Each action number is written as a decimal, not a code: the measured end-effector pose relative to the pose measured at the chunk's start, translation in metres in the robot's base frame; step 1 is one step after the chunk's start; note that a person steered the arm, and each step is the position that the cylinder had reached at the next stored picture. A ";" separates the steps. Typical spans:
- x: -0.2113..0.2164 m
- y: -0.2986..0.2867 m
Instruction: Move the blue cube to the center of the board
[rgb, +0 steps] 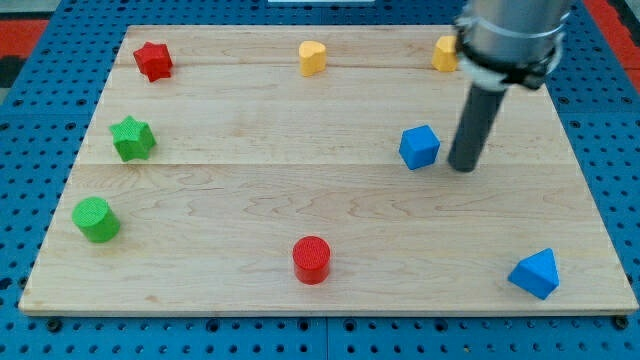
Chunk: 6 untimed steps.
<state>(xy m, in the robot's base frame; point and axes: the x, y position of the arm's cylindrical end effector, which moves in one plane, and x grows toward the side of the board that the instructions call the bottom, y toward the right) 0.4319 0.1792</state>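
Observation:
The blue cube sits on the wooden board, right of the board's middle. My tip rests on the board just to the right of the blue cube, a small gap apart from it. The dark rod rises from the tip to the arm's grey end at the view's top right.
A red star, a yellow heart and a yellow block, partly hidden by the arm, lie along the top. A green star and green cylinder are at left. A red cylinder and blue triangular block lie near the bottom.

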 end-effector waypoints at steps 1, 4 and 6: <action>-0.015 -0.063; -0.093 -0.086; -0.214 -0.169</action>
